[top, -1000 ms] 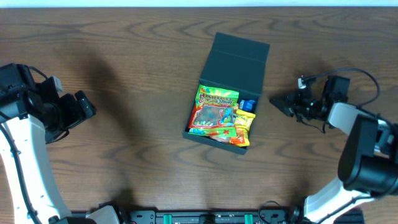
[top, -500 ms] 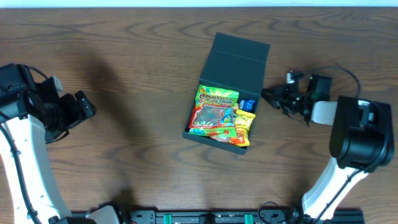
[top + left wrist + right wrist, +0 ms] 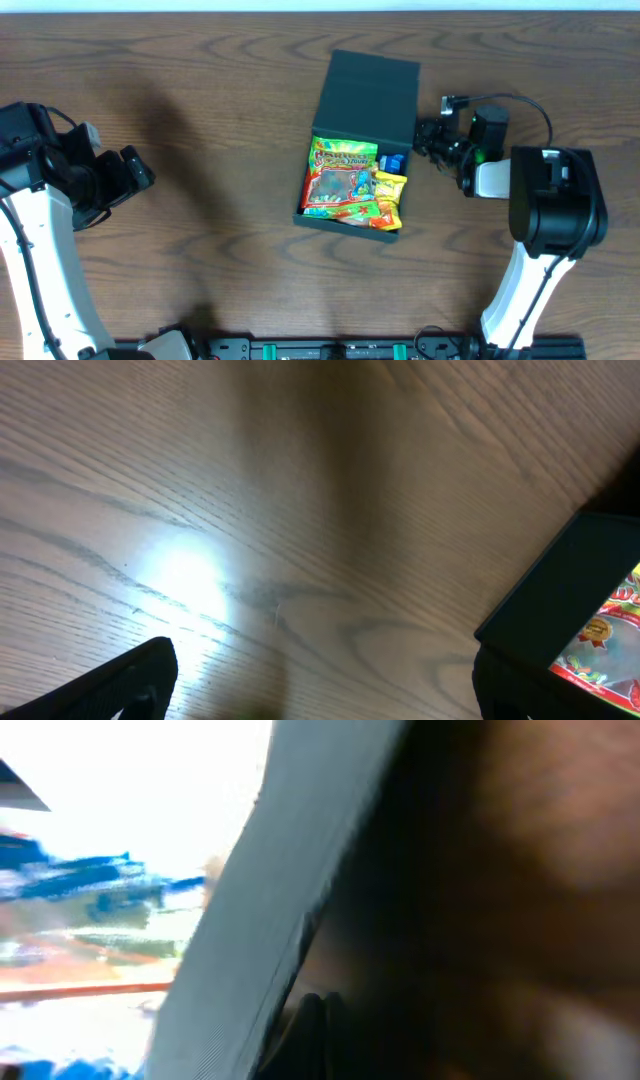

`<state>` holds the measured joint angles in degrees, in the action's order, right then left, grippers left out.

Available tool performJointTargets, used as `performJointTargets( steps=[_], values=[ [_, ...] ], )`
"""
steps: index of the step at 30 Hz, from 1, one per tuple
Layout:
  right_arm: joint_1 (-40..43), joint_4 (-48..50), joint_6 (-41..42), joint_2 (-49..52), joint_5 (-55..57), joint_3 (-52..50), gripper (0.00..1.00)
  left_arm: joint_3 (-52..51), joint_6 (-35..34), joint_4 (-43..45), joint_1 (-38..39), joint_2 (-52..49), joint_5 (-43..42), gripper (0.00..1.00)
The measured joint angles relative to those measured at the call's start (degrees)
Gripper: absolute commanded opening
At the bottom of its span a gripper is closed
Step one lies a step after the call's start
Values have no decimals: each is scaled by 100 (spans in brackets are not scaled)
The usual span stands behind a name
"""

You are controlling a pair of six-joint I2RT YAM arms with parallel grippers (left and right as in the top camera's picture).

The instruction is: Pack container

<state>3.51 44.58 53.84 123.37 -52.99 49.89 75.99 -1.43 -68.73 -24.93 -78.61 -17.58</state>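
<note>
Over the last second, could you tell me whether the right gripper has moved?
Yes. Against the table in the overhead view, the right gripper has slid leftward and slightly away from the near edge. It is now right beside the green box.

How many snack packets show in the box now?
3. A large green-and-red printed bag fills the left of the dark green square box; a yellow packet sits right of it; a small blue packet lies beyond the yellow one. More may hide beneath.
</note>
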Motion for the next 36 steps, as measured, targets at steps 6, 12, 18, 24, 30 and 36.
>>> performJointTargets(
  steps=[6, 12, 18, 24, 30, 36],
  values=[
    [0, 1182, 664, 2, -669, 238, 1, 0, 0, -2, 0, 0, -2, 95],
    [0, 3012, 1834, 2, -1421, 501, 1, 0, 0, -2, 0, 0, -2, 95],
    [-7, 4435, 3348, 0, -2055, 868, 1, 0, 0, -2, 0, 0, 0, 95],
    [-151, 4439, 3862, 0, -2487, 1132, 1, 0, 0, -2, 0, 0, 0, 95],
    [-289, 4437, 4089, 0, -2741, 1320, 2, 0, 0, -2, 0, 0, 0, 95],
    [-291, 4439, 4542, 0, -3060, 2186, 2, 0, 0, -4, 0, 0, -2, 95]
  ],
)
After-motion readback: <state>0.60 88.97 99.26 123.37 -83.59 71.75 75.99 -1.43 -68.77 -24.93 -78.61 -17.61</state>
